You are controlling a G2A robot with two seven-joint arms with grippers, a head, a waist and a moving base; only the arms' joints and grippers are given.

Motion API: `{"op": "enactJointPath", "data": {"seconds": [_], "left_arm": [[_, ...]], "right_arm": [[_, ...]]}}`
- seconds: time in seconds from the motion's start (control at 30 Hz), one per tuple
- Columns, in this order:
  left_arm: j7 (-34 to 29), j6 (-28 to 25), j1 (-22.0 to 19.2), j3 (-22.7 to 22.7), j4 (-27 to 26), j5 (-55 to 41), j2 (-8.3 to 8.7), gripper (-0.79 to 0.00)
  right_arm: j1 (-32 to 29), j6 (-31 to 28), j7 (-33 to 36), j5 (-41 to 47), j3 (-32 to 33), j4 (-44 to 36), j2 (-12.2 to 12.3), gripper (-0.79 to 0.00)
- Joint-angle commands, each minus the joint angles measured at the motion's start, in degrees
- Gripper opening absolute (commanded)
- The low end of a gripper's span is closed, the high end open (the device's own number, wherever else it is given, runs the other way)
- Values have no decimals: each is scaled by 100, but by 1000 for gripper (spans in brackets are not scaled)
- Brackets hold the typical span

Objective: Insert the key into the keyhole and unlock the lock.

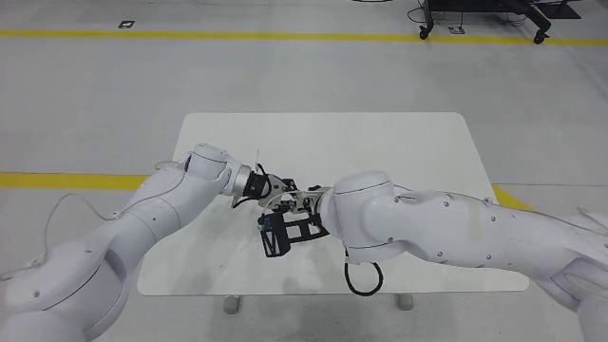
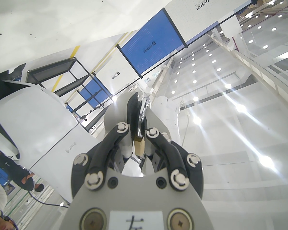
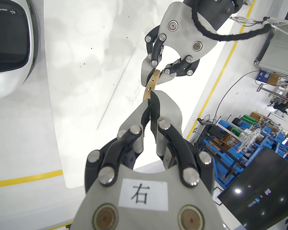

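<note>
**Insertion step, lock held aloft.** The left pincer (image 3: 154, 72) pinches the brass lock (image 3: 151, 82) by its body, with the silver shackle (image 2: 144, 110) lying between its fingers, above the white surface (image 1: 399, 142). The right pincer (image 3: 150, 96) is pressed together. Its tips touch the lock face turned toward it, right at the keyhole (image 3: 149, 89). The key, if nipped between the pads, is too hidden to make out (only a small bright speck sits at the keyhole). Judged stage: the key is meeting or just entering the keyhole, and the lock is not yet turned open. The next move calls for a straight push from the right pincer along the keyhole's axis. A wrist twist follows, while the left pincer braces the body.
</note>
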Motion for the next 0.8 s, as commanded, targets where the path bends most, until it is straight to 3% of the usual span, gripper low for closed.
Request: {"op": "enactJointPath", "data": {"seconds": [0.0, 0.77], "left_arm": [[-2, -2, -10, 22, -2, -10, 0, -785], [13, 13, -37, 81, 50, -165, -15, -785]], "right_arm": [[11, -4, -3, 4, -37, 17, -15, -785], [66, 81, 81, -132, -103, 55, -157, -785]]}}
